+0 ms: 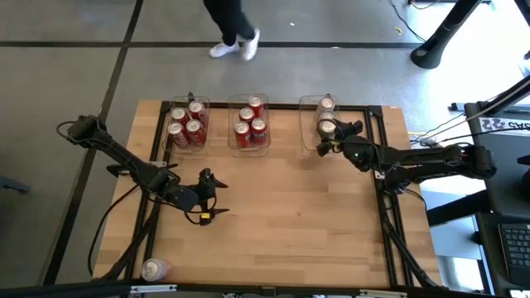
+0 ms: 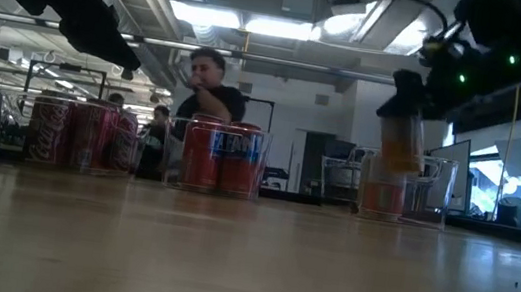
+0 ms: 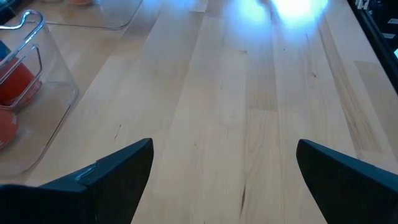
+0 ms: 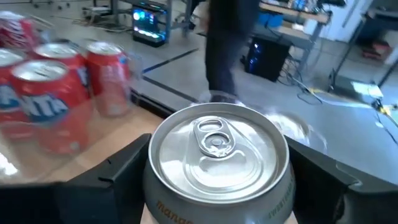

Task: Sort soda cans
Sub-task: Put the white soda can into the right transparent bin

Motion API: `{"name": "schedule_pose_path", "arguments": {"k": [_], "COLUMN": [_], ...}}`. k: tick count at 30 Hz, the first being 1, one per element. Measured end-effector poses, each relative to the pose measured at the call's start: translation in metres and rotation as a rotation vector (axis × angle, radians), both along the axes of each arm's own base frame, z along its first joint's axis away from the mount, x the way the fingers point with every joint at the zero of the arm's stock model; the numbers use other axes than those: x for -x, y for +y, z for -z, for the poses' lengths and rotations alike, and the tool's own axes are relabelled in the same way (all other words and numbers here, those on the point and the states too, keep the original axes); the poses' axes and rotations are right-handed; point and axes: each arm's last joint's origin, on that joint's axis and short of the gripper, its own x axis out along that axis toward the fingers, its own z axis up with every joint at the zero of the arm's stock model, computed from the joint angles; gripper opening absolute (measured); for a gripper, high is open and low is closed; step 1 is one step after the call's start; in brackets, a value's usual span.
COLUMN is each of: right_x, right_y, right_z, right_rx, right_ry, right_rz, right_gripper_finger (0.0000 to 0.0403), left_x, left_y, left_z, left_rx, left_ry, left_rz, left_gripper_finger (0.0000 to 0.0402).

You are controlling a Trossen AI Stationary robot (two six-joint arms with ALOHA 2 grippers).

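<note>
Table [image 1: 281, 207]: I see three clear bins along its far edge.
Left gripper [image 1: 217, 195]: fingers spread, nothing between them, over the left middle.
Right gripper [image 4: 217, 180]: I'm pinching a silver can [image 4: 217, 158], seemingly above the right bin [image 1: 308, 124].
Stray can [image 1: 154, 269]: near-left corner.

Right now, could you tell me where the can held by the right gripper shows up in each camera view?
High view: the held can sits over the right bin, between the right gripper's fingers.
Low view: raised at the right, above the can standing in that bin.
Left wrist view: not in it.
Right wrist view: bottom centre, silver top facing the camera.
Shared landmark: the middle bin's red cans.
</note>
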Motion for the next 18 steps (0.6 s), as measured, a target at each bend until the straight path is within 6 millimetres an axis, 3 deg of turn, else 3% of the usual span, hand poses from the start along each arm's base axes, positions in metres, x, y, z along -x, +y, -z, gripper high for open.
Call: {"name": "schedule_pose_path", "arguments": {"k": [10,18], "right_x": [0.021,0.03], "right_y": [-0.005,-0.002], "right_z": [0.041,0.058], "right_rx": [-0.066,-0.112], "right_ry": [-0.087,-0.108], "right_rz": [0.085,0.102], "right_gripper_finger": [0.0286,0.0286], "left_x": [0.0,0.0], "left_y": [0.0,0.0], "left_z": [0.0,0.0], "left_rx": [0.003,0.002], "left_ry": [-0.002,-0.004], "left_rz": [-0.002,0.0], "left_gripper_finger": [0.0384,0.0384]}}
